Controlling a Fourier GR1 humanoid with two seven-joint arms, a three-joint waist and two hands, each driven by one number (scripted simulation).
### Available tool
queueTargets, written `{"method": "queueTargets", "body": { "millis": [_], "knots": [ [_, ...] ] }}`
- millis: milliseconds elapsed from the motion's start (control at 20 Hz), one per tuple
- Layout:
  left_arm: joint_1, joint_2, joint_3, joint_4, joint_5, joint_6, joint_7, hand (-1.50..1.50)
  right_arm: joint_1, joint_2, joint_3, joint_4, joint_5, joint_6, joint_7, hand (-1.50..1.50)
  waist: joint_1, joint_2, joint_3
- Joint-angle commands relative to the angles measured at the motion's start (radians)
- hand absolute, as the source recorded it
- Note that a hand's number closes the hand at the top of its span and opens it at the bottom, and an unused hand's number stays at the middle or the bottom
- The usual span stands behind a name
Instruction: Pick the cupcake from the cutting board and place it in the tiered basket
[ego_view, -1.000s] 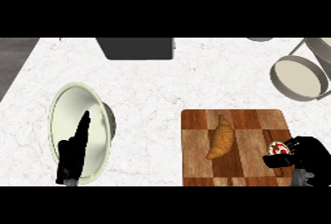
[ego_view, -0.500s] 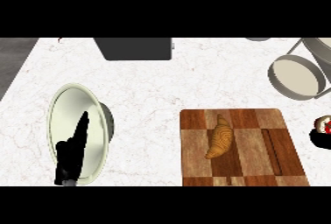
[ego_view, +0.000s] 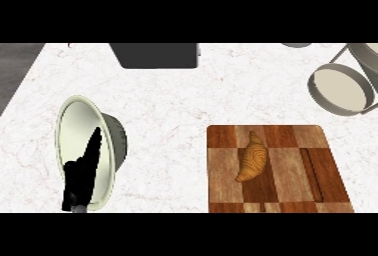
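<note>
Cupcake and right robot hand out of view, left robot hand (ego_view: 80, 175) resting straight-fingered over the pale bowl (ego_view: 111, 131), croissant (ego_view: 252, 161) alone on cutting board (ego_view: 275, 169); risk: unseen carry clips the tiered basket (ego_view: 338, 89) rim at bench's right.

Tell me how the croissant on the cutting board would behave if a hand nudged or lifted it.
The croissant lies flat on the cutting board, so it probably won't tip. Its curved, tapered shape suggests that a nudge would pivot or slide it rather than roll it. It looks like baked pastry, so likely light for its size and easily crushed.
</note>
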Motion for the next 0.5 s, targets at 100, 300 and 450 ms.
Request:
{"method": "queueTargets", "body": {
  "millis": [100, 300, 450],
  "knots": [
    [0.008, -0.027, -0.016, -0.005, -0.010, -0.002, 0.030, 0.00, -0.227, -0.118, -0.051, 0.071, -0.001, 0.221, 0.154, 1.50, 0.009, 0.005, -0.003],
    [0.003, -0.044, -0.024, -0.004, -0.039, 0.024, 0.036, 0.00, -0.348, -0.155, -0.083, 0.225, -0.002, 0.212, 0.106, 1.50, 0.015, 0.007, -0.003],
    [0.003, -0.027, 0.000, 0.027, -0.021, -0.017, 0.007, 0.00, -0.414, -0.176, -0.126, 0.360, 0.014, 0.165, 0.062, 1.50, 0.017, 0.009, -0.003]
  ]
}}
